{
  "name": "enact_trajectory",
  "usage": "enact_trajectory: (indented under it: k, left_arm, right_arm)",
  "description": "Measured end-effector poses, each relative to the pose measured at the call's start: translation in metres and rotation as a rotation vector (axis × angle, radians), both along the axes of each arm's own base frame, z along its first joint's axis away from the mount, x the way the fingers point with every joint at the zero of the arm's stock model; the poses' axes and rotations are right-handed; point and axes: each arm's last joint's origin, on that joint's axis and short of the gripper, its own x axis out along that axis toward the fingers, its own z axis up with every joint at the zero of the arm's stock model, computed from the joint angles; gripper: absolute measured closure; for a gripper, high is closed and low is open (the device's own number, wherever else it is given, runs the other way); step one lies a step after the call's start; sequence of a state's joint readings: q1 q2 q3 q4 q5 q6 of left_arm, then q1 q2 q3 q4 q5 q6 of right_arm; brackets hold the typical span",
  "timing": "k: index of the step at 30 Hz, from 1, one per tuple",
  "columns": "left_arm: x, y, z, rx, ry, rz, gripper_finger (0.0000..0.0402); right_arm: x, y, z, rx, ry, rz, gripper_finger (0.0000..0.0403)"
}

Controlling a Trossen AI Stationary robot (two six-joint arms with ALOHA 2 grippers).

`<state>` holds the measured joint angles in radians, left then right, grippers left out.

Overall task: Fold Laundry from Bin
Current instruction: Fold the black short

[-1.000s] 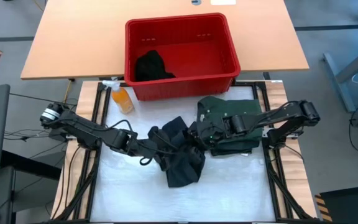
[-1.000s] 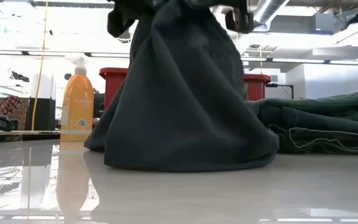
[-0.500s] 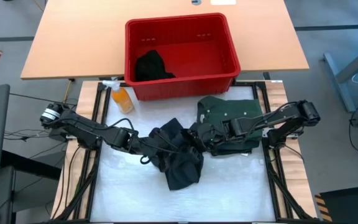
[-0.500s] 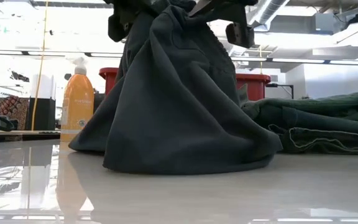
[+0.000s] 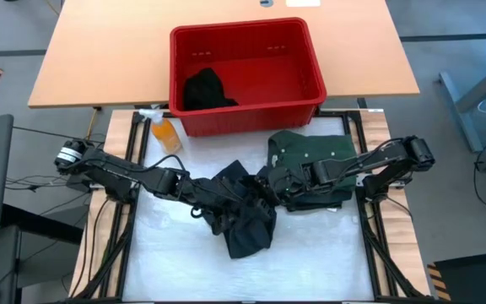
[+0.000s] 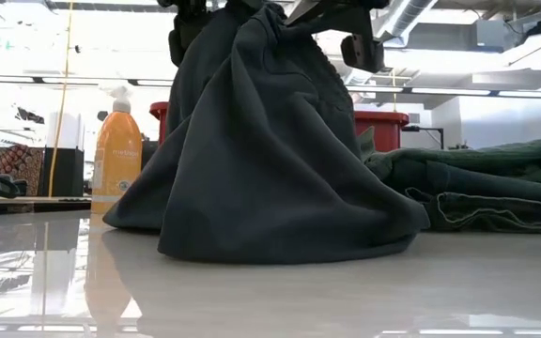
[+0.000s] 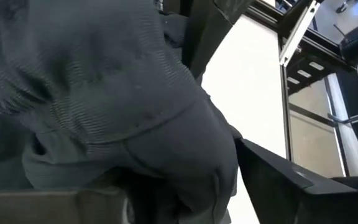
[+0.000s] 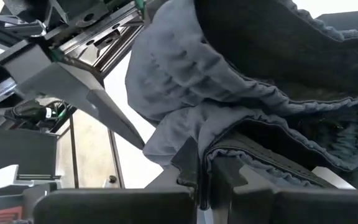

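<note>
I've got the right end effector [image 5: 270, 187] pinched on the trousers [image 5: 245, 213] mid-tabletop [image 5: 310, 253]; the left end effector [image 5: 218, 196] sits in the cloth, can't tell its fingers.

The charcoal-black cloth trousers [image 6: 270, 160] look soft and matt, with a fine ribbed weave and a gathered elastic waistband showing in the right wrist view. The dark olive-green cloth garment [image 6: 496, 183] is matt too, thicker, with pale stitched seams. The bright red rectangular plastic bin [image 5: 247, 76] is smooth, slightly shiny, with ribbed sides. The white table top [image 6: 346, 291] is glossy and mirrors what stands on it. The orange translucent plastic spray bottle [image 6: 118, 155] looks smooth. The tan wooden desk [image 5: 99, 59] beyond is matt.
</note>
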<state>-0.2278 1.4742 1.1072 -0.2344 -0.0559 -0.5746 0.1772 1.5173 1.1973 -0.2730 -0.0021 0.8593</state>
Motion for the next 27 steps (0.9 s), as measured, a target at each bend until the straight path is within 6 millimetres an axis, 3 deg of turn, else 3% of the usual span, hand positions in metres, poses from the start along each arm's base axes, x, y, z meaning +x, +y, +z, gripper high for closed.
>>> enact_trajectory:
  k: [8, 27]
  left_arm:
    - [0.001, 0.001, 0.001, -0.025, -0.007, 0.000, 0.0165]
    - [0.007, 0.003, -0.009, -0.028, 0.021, 0.159, 0.0175]
  right_arm:
    - [0.002, -0.001, 0.002, 0.024, -0.022, -0.022, 0.0370]
    - [0.008, -0.003, 0.012, 0.084, -0.138, -0.095, 0.0369]
